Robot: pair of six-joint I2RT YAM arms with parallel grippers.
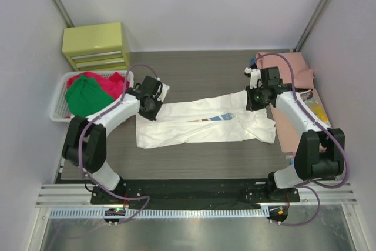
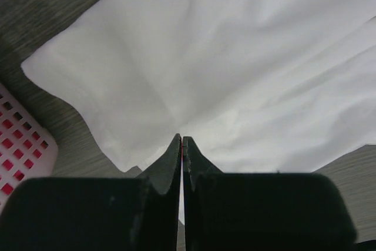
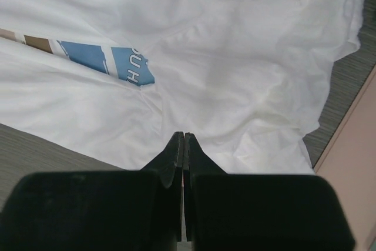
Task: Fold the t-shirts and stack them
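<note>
A white t-shirt [image 1: 200,127] with a blue and brown print [image 1: 220,117] lies stretched across the middle of the dark table, folded lengthwise. My left gripper [image 1: 151,109] is at its upper left corner, shut, and the closed tips are above the white cloth [image 2: 223,57]. At the shirt's upper right my right gripper [image 1: 254,101] is also shut, with its empty tips above the cloth [image 3: 235,57]. A red t-shirt [image 1: 111,82] and a green one [image 1: 88,97] lie bundled at the left. A salmon-pink t-shirt [image 1: 291,66] lies at the right.
The red and green shirts fill a white slotted basket [image 1: 57,101] at the table's left edge, close to my left gripper; its corner [image 2: 17,145] shows in the left wrist view. A yellow drawer box [image 1: 97,45] stands behind it. A yellowish book [image 1: 314,107] lies on the salmon-pink cloth.
</note>
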